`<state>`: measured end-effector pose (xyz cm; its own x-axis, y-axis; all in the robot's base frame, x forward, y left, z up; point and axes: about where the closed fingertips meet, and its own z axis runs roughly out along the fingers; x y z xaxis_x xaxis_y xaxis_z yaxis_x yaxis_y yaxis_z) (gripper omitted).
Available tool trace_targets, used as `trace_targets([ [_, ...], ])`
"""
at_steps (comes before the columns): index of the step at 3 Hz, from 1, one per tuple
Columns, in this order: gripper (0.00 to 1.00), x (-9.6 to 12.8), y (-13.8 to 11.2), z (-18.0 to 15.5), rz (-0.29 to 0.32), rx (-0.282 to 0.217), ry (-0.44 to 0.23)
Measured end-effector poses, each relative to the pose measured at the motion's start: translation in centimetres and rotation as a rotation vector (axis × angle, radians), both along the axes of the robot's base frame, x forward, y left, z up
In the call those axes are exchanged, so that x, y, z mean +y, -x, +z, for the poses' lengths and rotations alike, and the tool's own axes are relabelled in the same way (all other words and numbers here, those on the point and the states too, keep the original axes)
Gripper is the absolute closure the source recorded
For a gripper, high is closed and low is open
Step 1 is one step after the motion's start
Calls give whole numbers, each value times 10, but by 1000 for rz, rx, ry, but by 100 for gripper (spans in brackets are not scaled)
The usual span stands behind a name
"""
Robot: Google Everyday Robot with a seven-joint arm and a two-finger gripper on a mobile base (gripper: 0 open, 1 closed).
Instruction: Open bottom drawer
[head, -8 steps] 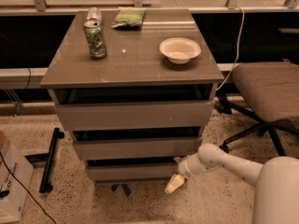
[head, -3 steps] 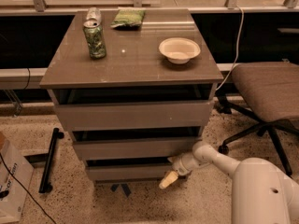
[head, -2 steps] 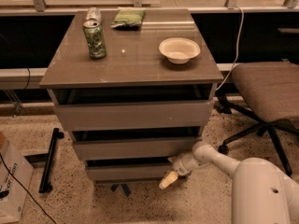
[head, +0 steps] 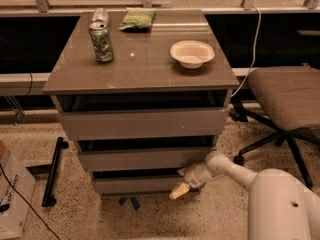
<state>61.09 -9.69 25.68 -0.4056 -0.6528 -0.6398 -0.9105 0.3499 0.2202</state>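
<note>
The grey-brown cabinet (head: 142,116) has three flat handleless drawer fronts. The bottom drawer (head: 135,184) is the lowest and shortest front, just above the floor, and sits nearly flush with the fronts above. My gripper (head: 182,182) reaches in from the lower right on a white arm and is at the right end of the bottom drawer front. One pale fingertip (head: 178,190) points down and left in front of the drawer; another lies at the drawer's top edge.
On the cabinet top stand a green can (head: 102,41), a green bag (head: 137,19) and a white bowl (head: 192,53). An office chair (head: 287,101) stands to the right. A black bar (head: 53,170) and a cardboard box (head: 12,199) lie on the floor at left.
The gripper has moved left along the bottom drawer front since the earliest frame and has held still since. The drawer looks unmoved.
</note>
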Motion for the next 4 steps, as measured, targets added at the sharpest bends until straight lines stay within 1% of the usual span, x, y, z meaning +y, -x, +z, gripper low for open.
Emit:
trace_targets([
  [1,42,-2,-6,-35,-60,16,47],
  [2,39,-4,-16,-92,-155,37,126],
  [3,15,-14,-24,-104,-223,21,165],
  [4,0,-14,-19,-104,-223,21,165],
])
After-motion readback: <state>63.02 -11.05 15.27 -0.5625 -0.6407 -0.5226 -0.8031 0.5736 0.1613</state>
